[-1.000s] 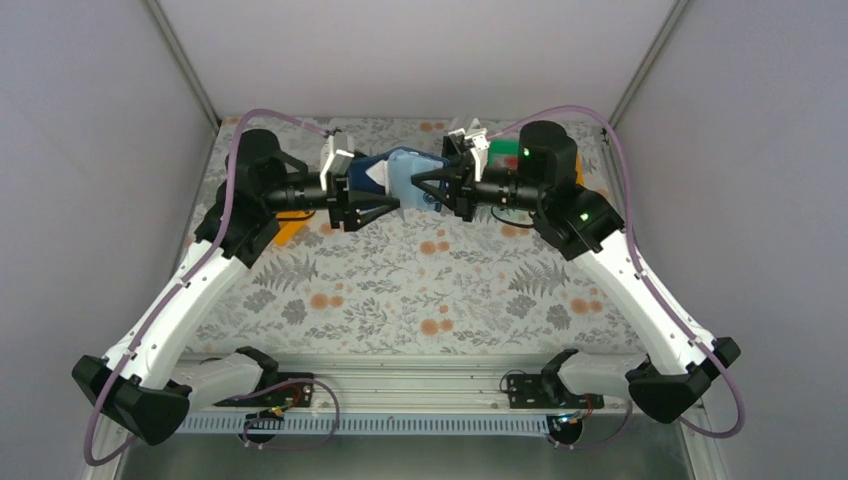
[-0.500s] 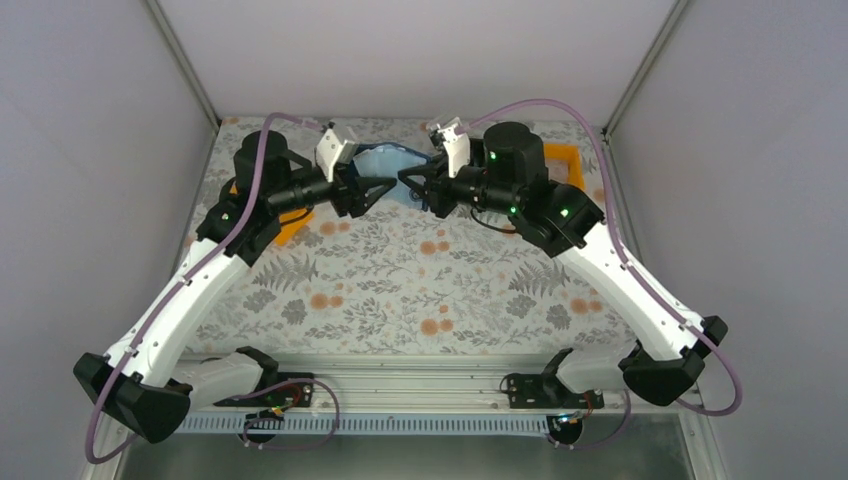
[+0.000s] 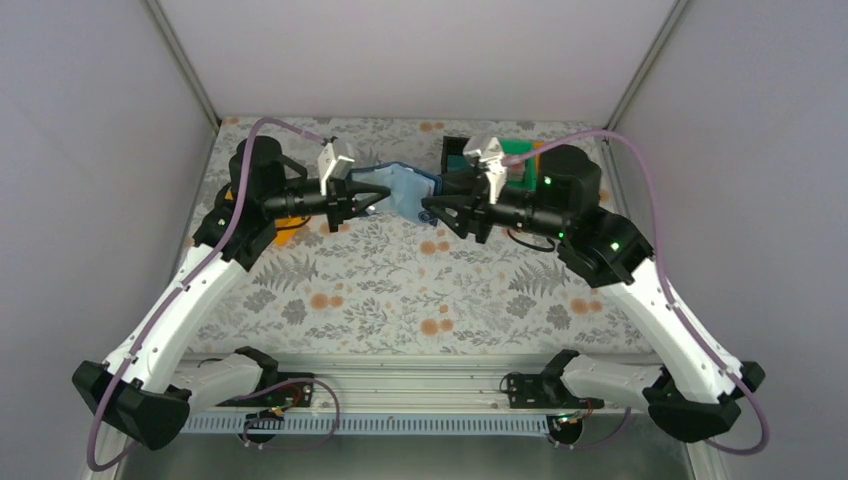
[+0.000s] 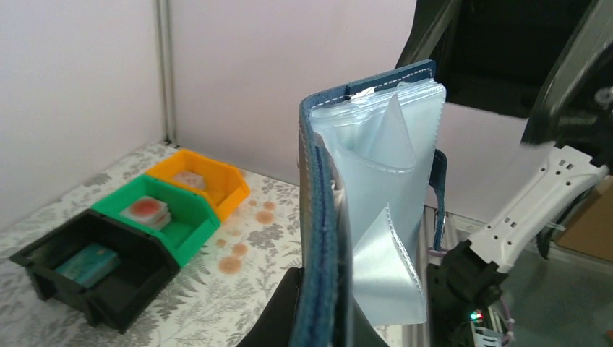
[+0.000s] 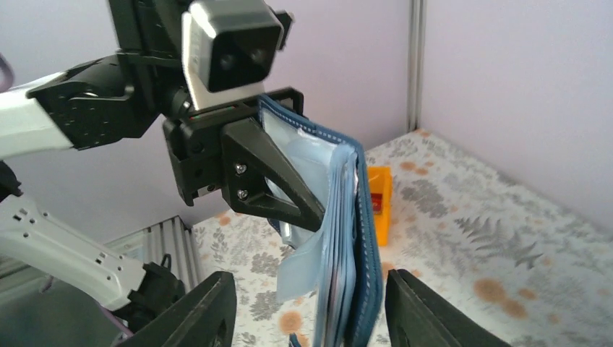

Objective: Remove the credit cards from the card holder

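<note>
1. Lifted above the far middle of the floral table (image 3: pixel 400 290), at 12 o'clock in the overhead view, the card holder (image 3: pixel 400 186) hangs open between the two arms with its clear sleeves fanned out.
2. The left gripper (image 3: pixel 360 200) grips it from the 9 o'clock side, clamped tight on the navy cover and bearing its whole weight.
3. The right gripper (image 3: pixel 440 212) faces it from 3 o'clock. Its jaws are partly apart and empty, and its fingers (image 5: pixel 209 311) straddle the lower end of the sleeves without visibly touching them.
4. The step in hand looks like a reach for the next card. That move calls for lining the fingertips up with one sleeve mouth, pinching only a card's edge, and drawing it straight out while the left arm holds firm.
5. Credit cards (image 4: pixel 147 210) already lie in the bins at 1 o'clock: a reddish stack in the green bin (image 4: pixel 184 230) and a teal one in the black bin (image 4: pixel 119 289).
6. What sits in the orange bin (image 4: pixel 224 195) is too small to read.
7. Whether any card is left inside cannot be told. The sleeves look clear from the left wrist, but they overlap in folds.
8. From overhead, the right arm covers most of the bins, and an orange shape (image 3: pixel 290 228) at 10 o'clock is cut off by the left arm.
</note>
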{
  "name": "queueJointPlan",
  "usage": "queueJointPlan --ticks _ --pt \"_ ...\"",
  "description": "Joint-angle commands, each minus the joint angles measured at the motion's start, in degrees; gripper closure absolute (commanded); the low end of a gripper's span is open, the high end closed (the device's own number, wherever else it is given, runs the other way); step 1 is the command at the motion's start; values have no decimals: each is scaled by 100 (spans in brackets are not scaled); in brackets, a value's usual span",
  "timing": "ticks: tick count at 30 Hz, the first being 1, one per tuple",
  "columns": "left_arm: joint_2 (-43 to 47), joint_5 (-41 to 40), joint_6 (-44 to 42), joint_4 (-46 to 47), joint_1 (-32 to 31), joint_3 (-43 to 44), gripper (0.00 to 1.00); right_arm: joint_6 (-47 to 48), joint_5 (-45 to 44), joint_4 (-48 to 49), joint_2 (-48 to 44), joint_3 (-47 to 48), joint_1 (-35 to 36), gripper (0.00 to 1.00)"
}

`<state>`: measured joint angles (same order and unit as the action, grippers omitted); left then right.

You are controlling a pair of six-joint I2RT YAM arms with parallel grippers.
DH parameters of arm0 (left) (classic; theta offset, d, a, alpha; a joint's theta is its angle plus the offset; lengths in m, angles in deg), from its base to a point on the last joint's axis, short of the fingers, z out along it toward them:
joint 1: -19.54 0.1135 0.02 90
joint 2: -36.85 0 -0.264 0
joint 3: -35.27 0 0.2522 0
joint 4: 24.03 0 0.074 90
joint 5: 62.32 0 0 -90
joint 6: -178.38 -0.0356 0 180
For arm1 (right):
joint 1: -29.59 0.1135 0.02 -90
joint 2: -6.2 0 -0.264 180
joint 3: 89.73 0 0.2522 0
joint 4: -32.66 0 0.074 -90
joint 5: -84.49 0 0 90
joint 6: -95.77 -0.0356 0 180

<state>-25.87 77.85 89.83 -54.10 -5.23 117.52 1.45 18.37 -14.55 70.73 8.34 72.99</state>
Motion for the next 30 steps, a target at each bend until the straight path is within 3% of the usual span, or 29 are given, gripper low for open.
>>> queueJointPlan --ticks 1,4,13,23,30 --pt "83 464 218 311 42 -62 98 330 412 -96 -285 -192 -222 44" --pt "102 547 243 367 43 -102 98 233 282 -72 -272 -295 -233 46" --pt "159 653 310 440 50 -128 98 337 -192 -178 -199 -347 -298 73" --pt "104 1036 268 662 -7 -160 98 197 173 348 242 -359 -314 91" --pt "72 992 256 690 -54 -223 98 228 903 648 662 -175 -288 90"
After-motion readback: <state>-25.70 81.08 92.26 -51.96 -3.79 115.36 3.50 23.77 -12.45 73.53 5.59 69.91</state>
